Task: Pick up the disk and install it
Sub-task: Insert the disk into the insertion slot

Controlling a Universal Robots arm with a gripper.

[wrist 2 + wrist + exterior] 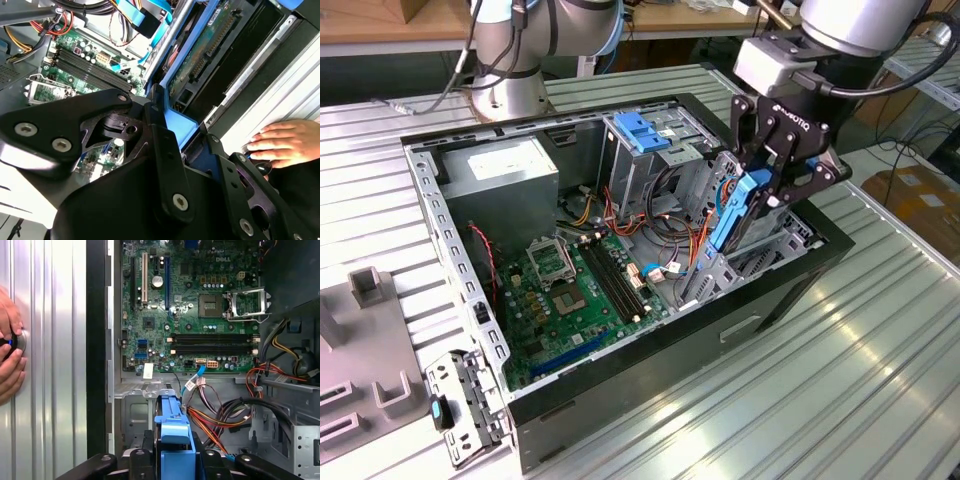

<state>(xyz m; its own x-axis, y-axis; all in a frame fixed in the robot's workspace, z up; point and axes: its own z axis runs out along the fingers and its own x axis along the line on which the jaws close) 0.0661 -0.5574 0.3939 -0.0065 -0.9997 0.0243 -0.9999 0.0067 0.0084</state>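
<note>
In the exterior view my gripper is shut on the disk, which stands on edge with its blue carrier rails showing. The disk hangs partly down in the drive bay at the open computer case's side on the exterior view's right. The first wrist view shows the disk's blue carrier end clamped between my black fingers. In the second wrist view the disk's green circuit board runs down into the bay, framed by a blue rail, and my gripper holds its blue end.
The motherboard lies on the case floor, with bundled cables beside the bay. A metal drive cage with a blue latch stands behind. A grey power supply sits in the far corner. A person's hand rests on a round knob on the table.
</note>
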